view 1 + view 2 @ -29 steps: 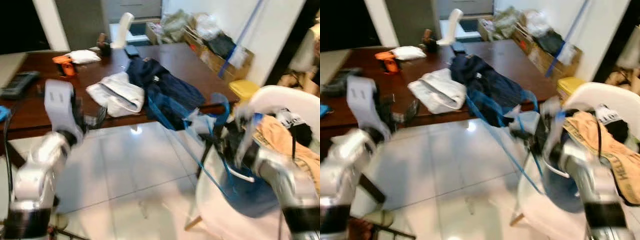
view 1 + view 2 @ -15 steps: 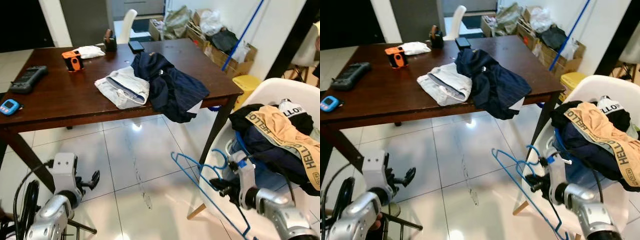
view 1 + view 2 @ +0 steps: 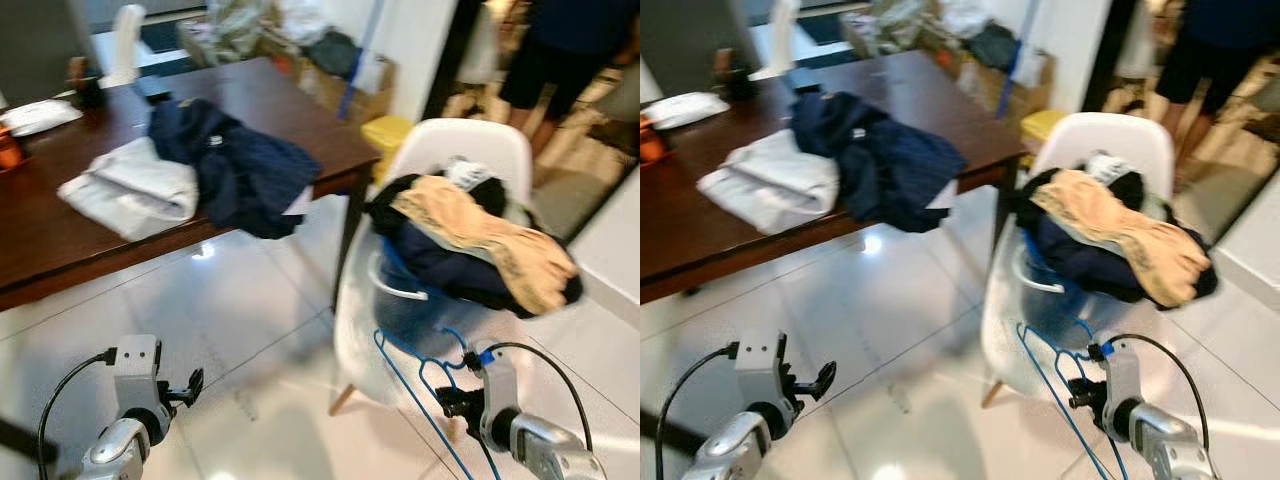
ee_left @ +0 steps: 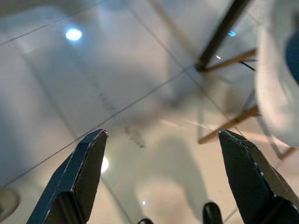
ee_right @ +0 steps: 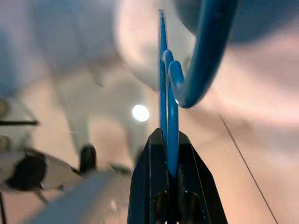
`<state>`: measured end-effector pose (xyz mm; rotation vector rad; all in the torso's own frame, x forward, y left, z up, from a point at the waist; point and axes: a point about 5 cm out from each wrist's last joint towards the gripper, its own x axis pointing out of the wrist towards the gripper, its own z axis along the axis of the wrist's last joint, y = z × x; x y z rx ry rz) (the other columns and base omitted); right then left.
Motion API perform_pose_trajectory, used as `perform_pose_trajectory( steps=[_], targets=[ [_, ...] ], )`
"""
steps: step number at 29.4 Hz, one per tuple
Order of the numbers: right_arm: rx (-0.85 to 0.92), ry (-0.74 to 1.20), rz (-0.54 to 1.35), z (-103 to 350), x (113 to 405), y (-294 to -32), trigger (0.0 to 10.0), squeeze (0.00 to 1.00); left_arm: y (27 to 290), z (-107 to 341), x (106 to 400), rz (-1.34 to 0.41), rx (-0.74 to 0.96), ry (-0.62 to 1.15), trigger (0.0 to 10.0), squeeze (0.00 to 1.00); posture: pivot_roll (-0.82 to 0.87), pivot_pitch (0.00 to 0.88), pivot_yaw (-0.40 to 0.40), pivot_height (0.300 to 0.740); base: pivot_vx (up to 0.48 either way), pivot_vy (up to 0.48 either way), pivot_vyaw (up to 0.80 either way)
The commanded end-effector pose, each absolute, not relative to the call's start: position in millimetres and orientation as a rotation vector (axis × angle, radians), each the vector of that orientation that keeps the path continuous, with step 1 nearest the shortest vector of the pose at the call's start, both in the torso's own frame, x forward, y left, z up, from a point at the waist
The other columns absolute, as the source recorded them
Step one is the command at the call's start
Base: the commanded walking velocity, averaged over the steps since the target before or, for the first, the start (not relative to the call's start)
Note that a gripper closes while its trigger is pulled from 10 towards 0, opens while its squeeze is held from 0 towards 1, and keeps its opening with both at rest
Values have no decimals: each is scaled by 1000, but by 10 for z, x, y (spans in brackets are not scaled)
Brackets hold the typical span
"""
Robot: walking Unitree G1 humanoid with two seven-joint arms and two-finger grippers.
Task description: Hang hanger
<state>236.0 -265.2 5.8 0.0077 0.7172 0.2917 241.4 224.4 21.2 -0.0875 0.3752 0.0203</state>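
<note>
While the whole view is swinging away from the table (image 3: pixel 60 240) toward the chair (image 3: pixel 1095 140), the right gripper (image 3: pixel 452 402), low at five o'clock, is keeping its fingers clamped on the blue hanger (image 5: pixel 169 116); judging by this, the robot is turning to find a rail. At seven o'clock the left gripper (image 3: pixel 185 385) is hanging with jaws apart. Farther off, at three o'clock, the chair is cradling heaped clothes (image 3: pixel 470 235), and a person (image 3: pixel 1215 50) is standing beyond.

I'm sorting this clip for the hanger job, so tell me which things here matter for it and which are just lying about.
Part of the job:
- blue hanger
- right pincer, shut on the blue hanger

Lying about:
- white chair heaped with clothes
- wooden table
- navy garment
- grey garment
- left pincer, open over the floor
</note>
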Motion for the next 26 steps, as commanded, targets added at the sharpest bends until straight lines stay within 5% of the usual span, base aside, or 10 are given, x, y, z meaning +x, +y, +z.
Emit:
perform_pose_trajectory(
  steps=[1,11,26],
  targets=[
    [-12,740,278,5,2301,-2690,10000,0,2267,153,2368,27,-81,395,10000,0,32,120,-20,740,0,0,-769],
    [-42,732,80,-30,2304,-2909,10000,0,2266,129,2410,7,-47,381,10000,0,28,119,-18,740,0,0,-770],
    [259,530,-129,-45,2271,-2990,10000,0,2169,-79,2341,-46,2,429,10000,0,13,124,-15,740,0,0,-792]
  ],
)
